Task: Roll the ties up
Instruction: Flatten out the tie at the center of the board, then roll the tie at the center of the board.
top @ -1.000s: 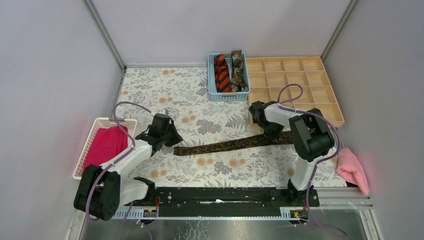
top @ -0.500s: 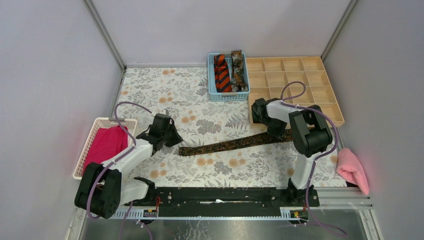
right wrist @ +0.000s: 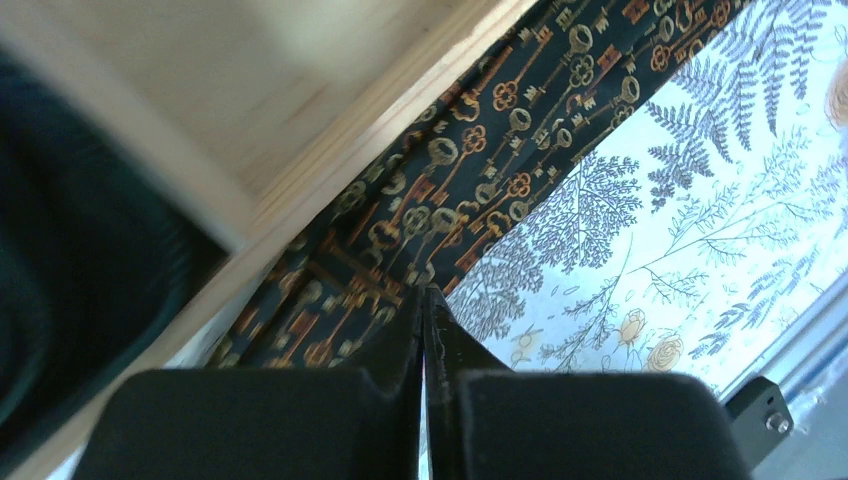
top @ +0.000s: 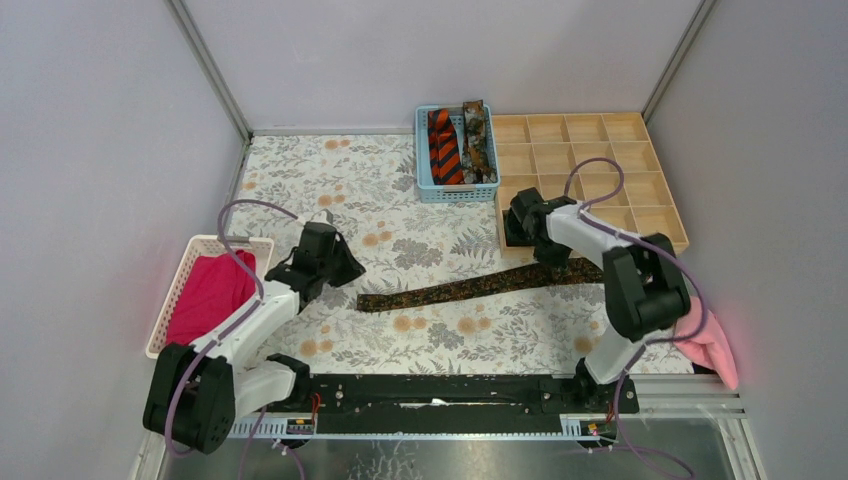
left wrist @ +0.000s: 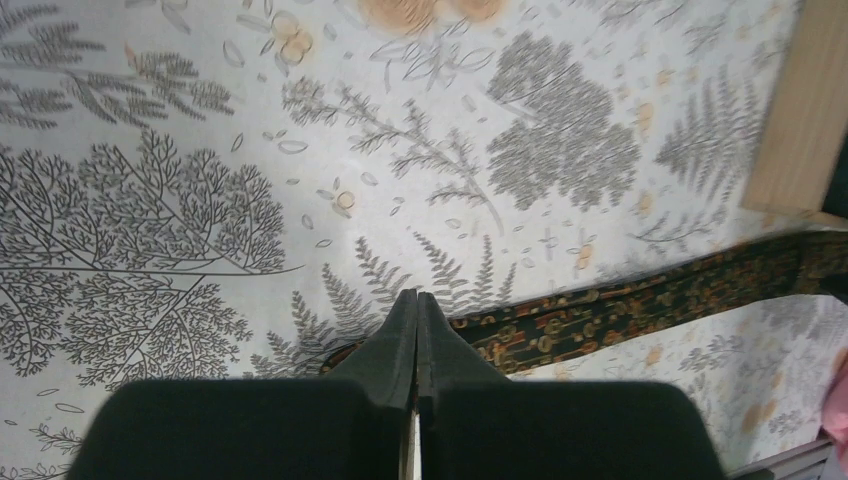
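Across the table (top: 300, 170) lies a flat, dark key-patterned tie (top: 460, 290); left gripper (left wrist: 417, 300) and right gripper (right wrist: 425, 293) jaws together.

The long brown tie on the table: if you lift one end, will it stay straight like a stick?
Probably not. The long dark brown patterned fabric tie lies flat and slightly bent on the floral tablecloth, so it would likely droop. It looks thin, so probably light. Pushed, it may bunch up rather than roll.

Overhead view, two close wrist views; tie (top: 470, 287) in all
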Available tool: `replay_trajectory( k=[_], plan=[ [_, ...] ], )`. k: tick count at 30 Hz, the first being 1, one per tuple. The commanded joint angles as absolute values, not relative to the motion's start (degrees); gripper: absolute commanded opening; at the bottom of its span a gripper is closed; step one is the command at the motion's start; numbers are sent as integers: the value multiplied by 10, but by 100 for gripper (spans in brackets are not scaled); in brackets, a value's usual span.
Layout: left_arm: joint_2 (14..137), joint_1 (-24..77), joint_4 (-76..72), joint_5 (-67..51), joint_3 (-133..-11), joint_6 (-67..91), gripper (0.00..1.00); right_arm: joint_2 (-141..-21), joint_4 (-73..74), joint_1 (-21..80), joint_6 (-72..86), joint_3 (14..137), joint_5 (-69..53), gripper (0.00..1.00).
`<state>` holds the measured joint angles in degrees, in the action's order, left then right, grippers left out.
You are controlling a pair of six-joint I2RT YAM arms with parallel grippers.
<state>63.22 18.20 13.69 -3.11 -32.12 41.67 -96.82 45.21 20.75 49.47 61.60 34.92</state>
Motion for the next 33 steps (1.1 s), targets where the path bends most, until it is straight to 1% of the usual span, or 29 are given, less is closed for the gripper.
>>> replay_trajectory(
  k=[1,4,5,6,8,10,12,14,15,16,19,22,26,29,30,31,32,33],
  plan=[
    [581,178,163,-10,-365,428,2,-869,423,235,446,602,318,6],
    [539,178,185,-2,-389,440,2,-818,398,274,406,589,300,16],
    [524,178,188,-2,-400,441,3,-803,386,304,395,585,300,20],
    [508,178,194,25,-413,441,4,-793,371,330,382,583,302,23],
    [481,178,197,47,-444,444,7,-790,371,386,381,595,312,25],
    [465,177,194,62,-477,445,11,-819,392,442,377,631,316,28],
    [463,176,205,83,-513,445,13,-867,415,501,370,678,332,37],
    [467,169,237,109,-548,448,14,-920,437,564,372,732,378,42],
    [466,161,247,112,-561,451,15,-946,446,588,373,756,393,46],
    [462,150,253,112,-569,456,15,-971,450,606,372,778,399,48],
    [449,108,258,98,-587,469,18,-1030,427,637,358,819,370,51],
    [461,56,266,48,-624,461,18,-1065,405,660,349,854,341,51],
    [500,-18,226,-105,-641,464,18,-1116,396,695,340,910,324,53],
    [559,-79,166,-267,-641,467,18,-1163,406,721,333,965,318,53],
    [584,-107,158,-305,-645,466,17,-1178,410,728,328,983,317,54],
    [607,-124,176,-307,-658,456,12,-1191,412,733,327,1000,318,54],
    [623,-132,228,-264,-681,433,10,-1204,412,736,325,1015,313,54],
    [623,-133,265,-194,-690,407,9,-1216,414,739,322,1032,307,54]
  ],
)
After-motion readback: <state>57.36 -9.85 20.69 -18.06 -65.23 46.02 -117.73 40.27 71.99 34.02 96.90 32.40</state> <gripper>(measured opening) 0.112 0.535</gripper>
